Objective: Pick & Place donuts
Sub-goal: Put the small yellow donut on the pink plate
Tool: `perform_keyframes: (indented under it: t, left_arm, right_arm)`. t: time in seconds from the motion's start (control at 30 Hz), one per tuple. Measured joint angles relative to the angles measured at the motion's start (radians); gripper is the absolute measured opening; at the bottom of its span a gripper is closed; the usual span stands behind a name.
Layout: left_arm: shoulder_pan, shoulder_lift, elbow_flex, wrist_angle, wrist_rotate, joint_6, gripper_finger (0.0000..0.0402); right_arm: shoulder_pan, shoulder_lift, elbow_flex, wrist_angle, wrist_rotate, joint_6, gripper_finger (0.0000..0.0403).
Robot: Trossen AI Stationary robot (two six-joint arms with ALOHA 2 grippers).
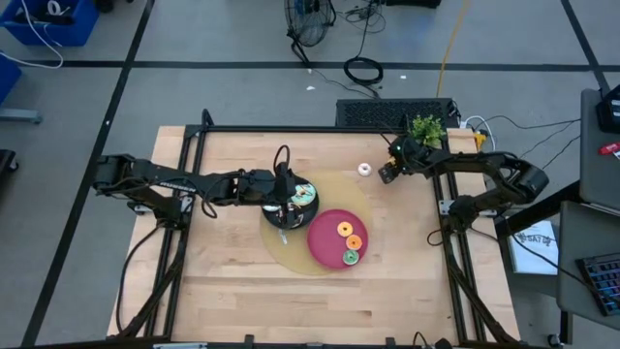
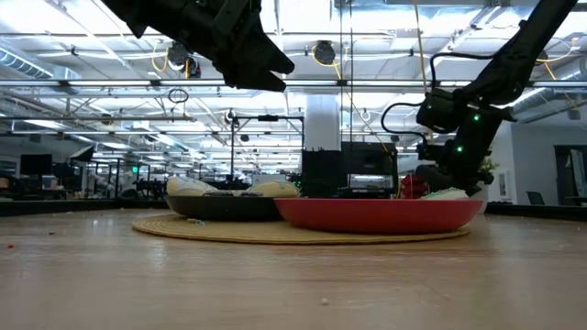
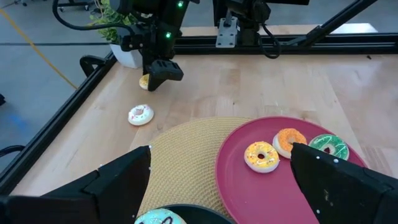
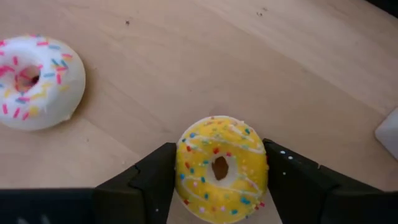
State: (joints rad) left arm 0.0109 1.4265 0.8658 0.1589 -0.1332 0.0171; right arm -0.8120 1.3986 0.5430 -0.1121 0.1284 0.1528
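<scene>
- Right gripper point(image 4: 217, 186): I see its dark fingers flanking the yellow sprinkled donut point(image 4: 221, 168), pads at its sides; whether they pinch I cannot tell.
- Yellow sprinkled donut: glossy ring, lying flat on wood, hole upward, lower edge cut off.
- White sprinkled donut point(image 4: 34, 81): flat, just beside that claw.
- Left gripper point(image 3: 217, 186): spread wide over the black plate point(image 1: 281, 215); a teal donut point(image 3: 158, 218) lies below, half hidden.
- Red plate point(image 1: 325, 233): smooth, round, on the woven mat point(image 1: 291, 257).

Even, bright overhead light fills the scene. In the low view, ceiling strip lamps point(image 2: 83, 87) glare behind dark, silhouetted arms, and the near surface point(image 2: 275, 284) is soft. The right wrist view is sharp up close, with faint shadows under its dark fingers point(image 4: 143, 186).
</scene>
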Motion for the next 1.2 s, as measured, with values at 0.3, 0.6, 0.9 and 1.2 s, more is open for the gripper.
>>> perform_keyframes:
  t: [0.3, 0.6, 0.9, 1.2]
  left_arm:
    - [0.000, 0.000, 0.000, 0.000, 0.000, 0.001, 0.0381]
    - [0.000, 0.000, 0.000, 0.000, 0.000, 0.000, 0.0381]
    - [0.000, 0.000, 0.000, -0.001, 0.000, 0.000, 0.0381]
    - [0.000, 0.000, 0.000, -0.001, 0.000, 0.000, 0.0381]
  right_arm:
    - [0.000, -0.005, 0.000, -0.036, -0.025, -0.041, 0.0226]
    - [0.000, -0.005, 0.000, -0.057, -0.024, -0.024, 0.0290]
    - [0.000, -0.006, 0.000, -0.107, -0.028, -0.026, 0.0281]
    - [0.000, -0.005, -0.001, -0.156, -0.028, -0.026, 0.0279]
